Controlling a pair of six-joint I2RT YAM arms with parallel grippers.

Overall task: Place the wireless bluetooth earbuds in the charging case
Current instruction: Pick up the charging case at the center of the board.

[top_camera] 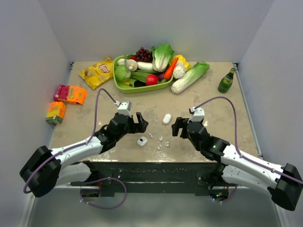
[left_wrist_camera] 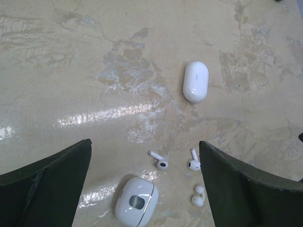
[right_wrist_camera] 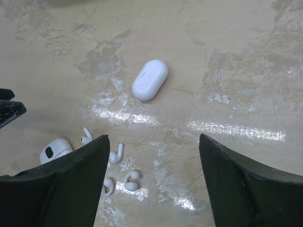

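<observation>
Several tiny white earbuds lie loose on the table between my grippers: two stemmed buds [left_wrist_camera: 161, 162] [left_wrist_camera: 193, 163] and two curled hook-shaped buds [right_wrist_camera: 130, 179] [right_wrist_camera: 108, 187]. From above they form a small cluster [top_camera: 161, 138]. A rounded white case with a dark window [left_wrist_camera: 136, 201] lies left of them, also in the top view [top_camera: 142, 141]. A closed oval white case [top_camera: 166, 118] lies farther back [left_wrist_camera: 195, 81] [right_wrist_camera: 149, 79]. My left gripper [top_camera: 141, 122] [left_wrist_camera: 144, 144] is open and empty above the buds. My right gripper [top_camera: 177, 127] [right_wrist_camera: 154, 138] is open and empty to their right.
A green tray [top_camera: 142, 87] of vegetables and grapes stands at the back. A cabbage [top_camera: 189, 77] and a green bottle [top_camera: 227, 81] lie at the back right. A chips bag [top_camera: 97, 72] and snack boxes [top_camera: 70, 94] [top_camera: 56, 112] sit at the left.
</observation>
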